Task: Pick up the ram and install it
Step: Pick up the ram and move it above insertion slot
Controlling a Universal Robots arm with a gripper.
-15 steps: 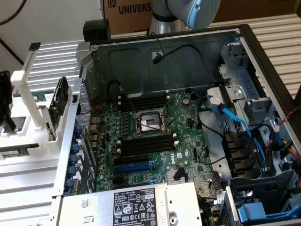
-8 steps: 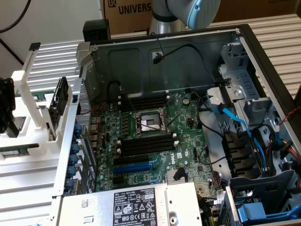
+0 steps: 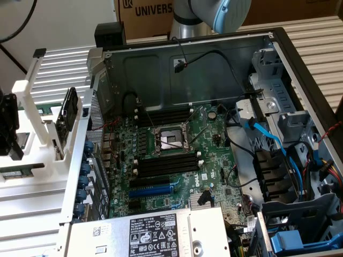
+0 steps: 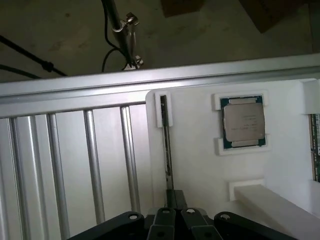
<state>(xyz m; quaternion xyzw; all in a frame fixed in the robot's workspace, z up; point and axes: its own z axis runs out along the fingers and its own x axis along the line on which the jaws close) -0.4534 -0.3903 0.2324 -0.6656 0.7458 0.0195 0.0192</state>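
**One ram, still in its fixture**

One arm point(image 3: 214, 13): we log its grey-and-blue joint at the top of the exterior view, behind the open computer case point(image 3: 278, 48).

One gripper point(image 4: 175, 196): in the wrist view it reaches end-on along the length of the ram point(image 4: 166, 145). Its jaws are drawn narrow above the near end of the stick, not yet gripping it. We see the black linkage spread to either side below the fingertips.

One ram: we see it edge-on, a thin dark line standing in a slot of the white fixture point(image 4: 200, 165). Its far end sits in a small white bracket.

One processor chip point(image 4: 243, 121): it lies flat in its own white frame on the same fixture, well apart from the ram.

One further green board point(image 4: 315, 145): at the fixture's far side, cut by the picture edge; we cannot tell what it is.

One worktop point(image 4: 65, 165): ribbed aluminium rails, carrying the fixture.

One motherboard point(image 3: 214, 155): it lies flat inside the case. We count two banks of black memory slots point(image 3: 163, 166) with white end clips, one bank on either side of the processor socket point(image 3: 170, 140). A blue expansion slot point(image 3: 153, 190) lies just beside the nearer bank.
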